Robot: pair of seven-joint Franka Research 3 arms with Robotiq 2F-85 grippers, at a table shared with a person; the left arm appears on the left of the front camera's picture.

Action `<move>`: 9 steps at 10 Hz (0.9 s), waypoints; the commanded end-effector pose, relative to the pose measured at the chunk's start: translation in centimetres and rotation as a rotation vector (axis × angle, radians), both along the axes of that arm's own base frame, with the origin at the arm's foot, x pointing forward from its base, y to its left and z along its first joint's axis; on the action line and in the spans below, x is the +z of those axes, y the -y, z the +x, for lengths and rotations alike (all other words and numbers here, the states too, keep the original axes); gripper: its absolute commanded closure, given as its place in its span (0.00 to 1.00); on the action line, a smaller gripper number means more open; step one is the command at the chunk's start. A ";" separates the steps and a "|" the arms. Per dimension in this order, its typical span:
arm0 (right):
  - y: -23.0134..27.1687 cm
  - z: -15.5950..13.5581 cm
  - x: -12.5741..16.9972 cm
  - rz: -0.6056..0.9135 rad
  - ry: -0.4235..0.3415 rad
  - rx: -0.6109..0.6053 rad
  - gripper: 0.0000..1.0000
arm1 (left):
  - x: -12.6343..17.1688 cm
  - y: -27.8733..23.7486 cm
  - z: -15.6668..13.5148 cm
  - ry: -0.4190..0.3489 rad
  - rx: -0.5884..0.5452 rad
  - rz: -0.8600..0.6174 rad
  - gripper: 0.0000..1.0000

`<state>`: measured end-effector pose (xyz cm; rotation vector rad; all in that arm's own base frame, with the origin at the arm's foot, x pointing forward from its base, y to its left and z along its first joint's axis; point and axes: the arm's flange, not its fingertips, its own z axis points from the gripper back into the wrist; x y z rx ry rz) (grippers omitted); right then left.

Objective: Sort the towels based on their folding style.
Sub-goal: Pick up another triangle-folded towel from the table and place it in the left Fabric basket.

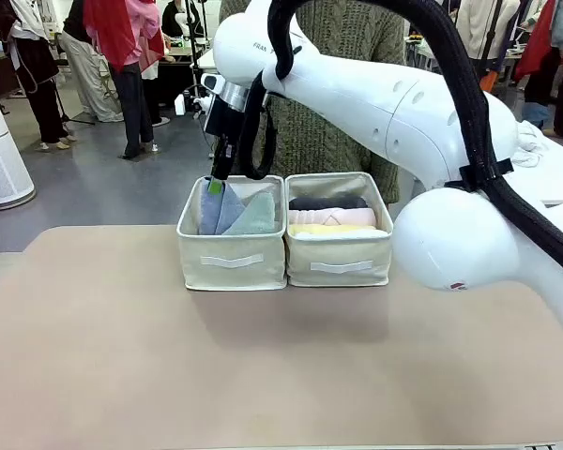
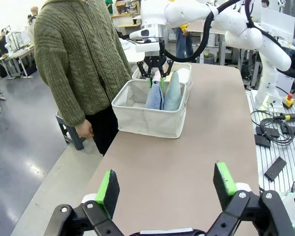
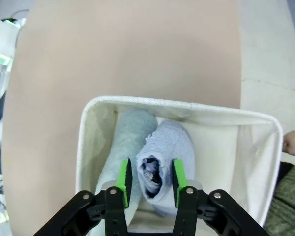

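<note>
Two beige fabric bins sit side by side, touching, at the middle of the table's far edge. The left bin (image 1: 231, 251) holds two cone-folded towels standing upright: a periwinkle blue one (image 1: 213, 208) and a pale teal one (image 1: 254, 217) leaning against it at about 3 o'clock. The right bin (image 1: 339, 255) shows three rolled towels side by side: dark grey (image 1: 327, 202) at the back, pink (image 1: 332, 217) in the middle, yellow (image 1: 330, 229) in front (a fourth I cannot make out). The right gripper (image 3: 150, 178) hangs over the left bin, its green pads flanking the blue cone's open tip; whether they pinch it I cannot tell. The left gripper (image 2: 166, 186) hovers spread wide over bare tabletop. A person in a green knit sweater (image 1: 333, 122) stands behind the bins at 12 o'clock, largely hidden by the right arm.
</note>
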<state>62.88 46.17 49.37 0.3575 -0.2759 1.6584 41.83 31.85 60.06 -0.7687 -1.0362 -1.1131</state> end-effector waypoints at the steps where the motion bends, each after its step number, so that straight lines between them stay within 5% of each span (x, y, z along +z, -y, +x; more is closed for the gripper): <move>1: -1.8 3.0 0.6 -0.004 0.003 0.019 0.40 | 0.0 0.1 -0.3 -0.009 0.004 0.013 0.00; 2: -1.8 2.9 0.5 -0.004 0.002 0.024 0.04 | 0.0 0.1 -0.3 -0.009 0.004 0.013 0.00; 3: -1.8 2.8 0.5 -0.006 0.000 0.025 0.20 | 0.0 0.1 -0.3 -0.009 0.004 0.013 0.00; 4: -1.8 2.9 0.5 -0.006 0.000 0.023 0.00 | 0.0 0.1 -0.3 -0.009 0.004 0.013 0.00; 9: -1.8 2.8 0.6 -0.012 0.000 0.026 0.00 | 0.0 0.1 -0.3 -0.009 0.004 0.013 0.00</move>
